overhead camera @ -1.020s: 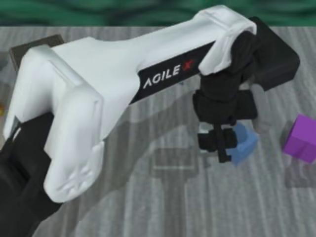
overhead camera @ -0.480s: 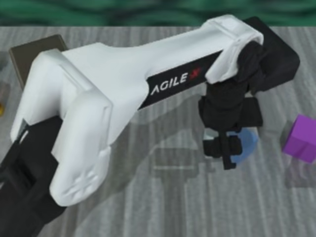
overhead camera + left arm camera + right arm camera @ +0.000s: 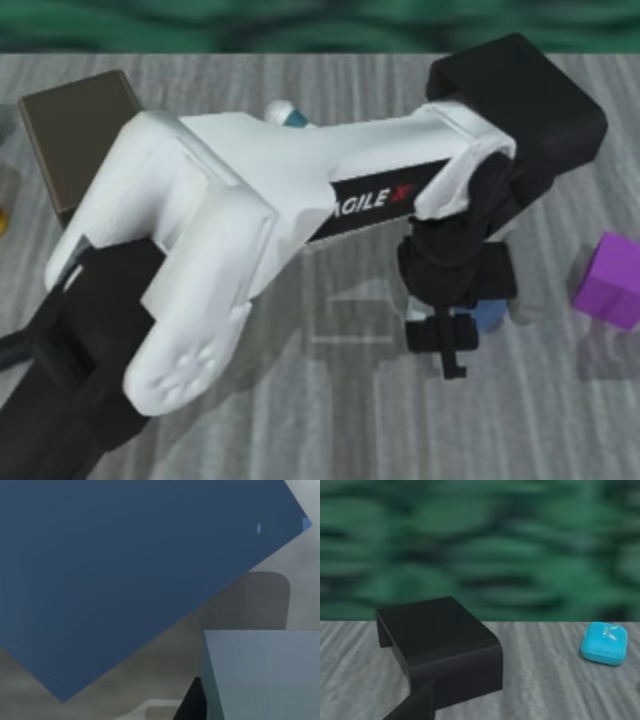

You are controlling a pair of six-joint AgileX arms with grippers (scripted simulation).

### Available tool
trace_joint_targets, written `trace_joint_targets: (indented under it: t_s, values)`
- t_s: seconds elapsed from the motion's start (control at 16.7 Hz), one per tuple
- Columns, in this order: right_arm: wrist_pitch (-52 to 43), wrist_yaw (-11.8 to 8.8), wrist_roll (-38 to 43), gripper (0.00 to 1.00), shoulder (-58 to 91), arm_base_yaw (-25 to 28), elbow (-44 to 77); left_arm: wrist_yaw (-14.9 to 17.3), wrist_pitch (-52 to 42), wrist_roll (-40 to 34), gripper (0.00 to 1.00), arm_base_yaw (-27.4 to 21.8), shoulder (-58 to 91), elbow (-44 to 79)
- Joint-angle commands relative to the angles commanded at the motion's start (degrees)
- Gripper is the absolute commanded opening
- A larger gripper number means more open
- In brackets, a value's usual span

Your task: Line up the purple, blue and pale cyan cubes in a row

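The left gripper holds the pale cyan cube beside the blue cube. The blue cube sits left of the purple cube, apart from it.

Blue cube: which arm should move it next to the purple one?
Left. The left gripper is already right beside the blue cube, which shows in its wrist view. The purple cube sits nearby.

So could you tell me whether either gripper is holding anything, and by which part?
The left gripper is holding the pale cyan cube; by which part cannot be told, as the gripper hides the contact.
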Motion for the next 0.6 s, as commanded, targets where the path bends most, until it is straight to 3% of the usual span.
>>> trace_joint_targets:
  t_s: [0.12,0.6]
  values:
    - [0.00,0.00,0.00,1.00,0.00,0.00,0.00,0.00,0.00,0.00,0.00,0.00,0.00,0.00]
    - [0.00,0.00,0.00,1.00,0.00,0.00,0.00,0.00,0.00,0.00,0.60,0.00,0.00,0.00]
